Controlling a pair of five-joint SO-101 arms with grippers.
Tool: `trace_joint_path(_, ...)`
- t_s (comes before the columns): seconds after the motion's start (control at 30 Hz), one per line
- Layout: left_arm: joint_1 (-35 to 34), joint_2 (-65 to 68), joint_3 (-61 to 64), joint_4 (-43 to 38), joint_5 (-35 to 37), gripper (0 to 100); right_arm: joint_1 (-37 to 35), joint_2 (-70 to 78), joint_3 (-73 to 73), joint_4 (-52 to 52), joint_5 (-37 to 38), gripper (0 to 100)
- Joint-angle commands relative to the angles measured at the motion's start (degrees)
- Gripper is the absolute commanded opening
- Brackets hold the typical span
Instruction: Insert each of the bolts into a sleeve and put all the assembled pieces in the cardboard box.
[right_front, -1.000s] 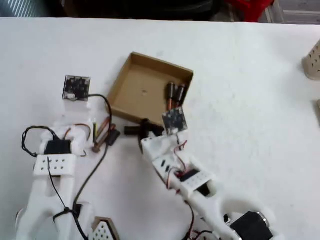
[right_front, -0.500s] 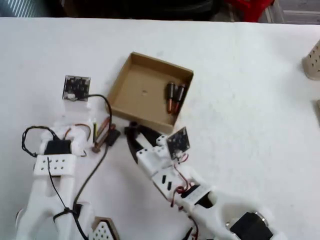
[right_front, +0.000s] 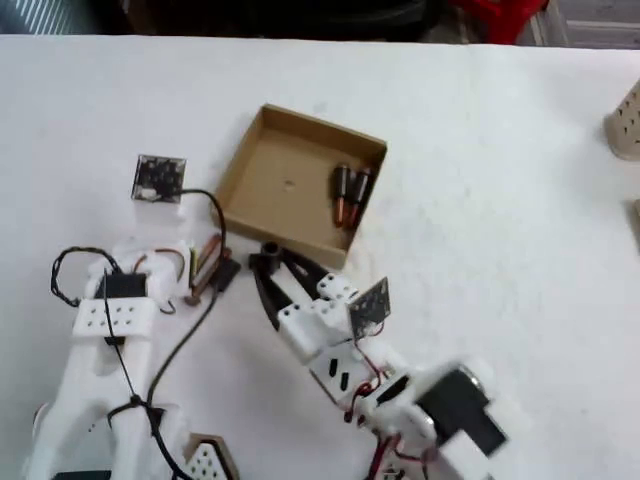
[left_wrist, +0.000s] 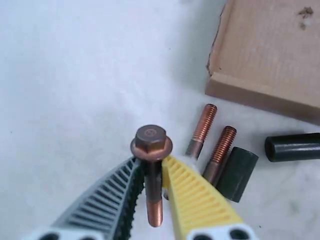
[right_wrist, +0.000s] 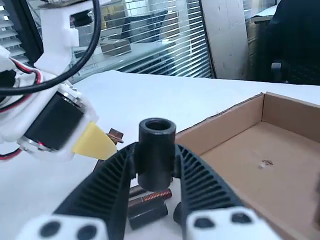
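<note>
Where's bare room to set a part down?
Free: table right of the cardboard box and beyond it; box floor beside the two assembled pieces. Crowded: between the box's near wall and the left end effector and right end effector, among loose bolts and a sleeve.

1. left arm (right_front: 100, 370): white printed shell; black servo (right_front: 122, 288) set in it; white plate (right_front: 110, 317) with six holes
2. black cable (right_front: 185, 340) runs along it, with a loop at one side; thin red and orange wires (right_front: 165, 258) by the servo
3. left pincer (left_wrist: 154, 162): grey finger (left_wrist: 107, 200) plus yellow finger (left_wrist: 195, 197); both ribbed
4. right arm (right_front: 335, 355): white shell; black motor housing (right_front: 455, 418); red leads (right_front: 362, 368); small black circuit board (right_front: 369, 305)
5. right pincer (right_wrist: 156, 165): both fingers black and ribbed; white base with dark screw holes (right_wrist: 67, 229)
</note>
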Motion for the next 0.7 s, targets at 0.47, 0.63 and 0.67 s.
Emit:
trace_joint_path(0.47,-0.7,0.3,-3.5,-4.0,0.2,2,0.0,19.6,-5.3,-15.1,4.0,1.5)
trace_joint_path(0.63,-0.7,0.0,-3.7,-4.9,0.2,2,-1.3,19.7,-4.6,-14.9,4.0,1.5)
trace_joint_path(0.67,-0.7,0.0,-3.5,-6.3,0.3,2,-1.3,19.7,-4.6,-14.9,4.0,1.5)
